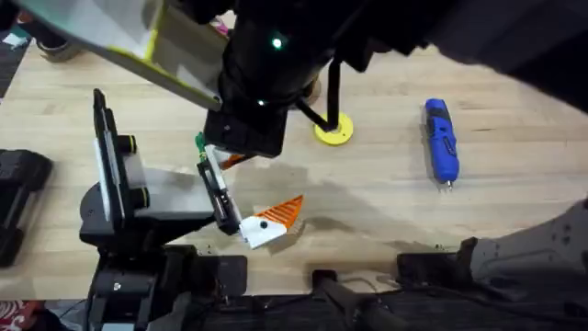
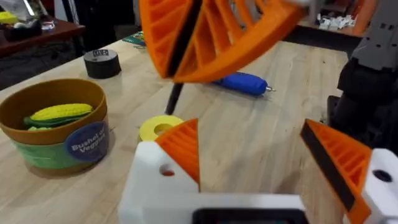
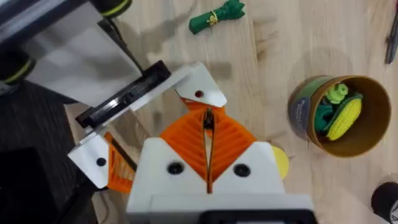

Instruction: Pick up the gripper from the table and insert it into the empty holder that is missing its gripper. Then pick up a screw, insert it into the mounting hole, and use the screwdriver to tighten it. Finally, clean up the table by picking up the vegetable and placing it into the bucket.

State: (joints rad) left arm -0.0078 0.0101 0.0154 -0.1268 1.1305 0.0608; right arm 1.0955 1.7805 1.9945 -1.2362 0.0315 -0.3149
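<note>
My left gripper (image 2: 249, 127) is open low over the table (image 1: 386, 198). One of its white fingers is the holder (image 2: 152, 180), and the orange gripper (image 2: 182, 146) sits in it beside a mounting hole. My right gripper (image 3: 208, 117) hangs just above the holder (image 3: 200, 87). Its orange pads (image 2: 211, 37) are shut on a small dark screw. A green vegetable (image 3: 217, 14) lies on the wood close to that finger. The blue screwdriver (image 1: 441, 140) lies far right. The bucket (image 3: 305, 112) holds corn (image 2: 62, 113) and greens.
A yellow disc (image 1: 333, 131) lies mid-table, between the grippers and the screwdriver. A black tape roll (image 2: 101, 62) stands beyond the bucket (image 2: 18, 106). The right arm's dark body (image 1: 266, 64) looms over the table's centre. Bare wood stretches around the screwdriver.
</note>
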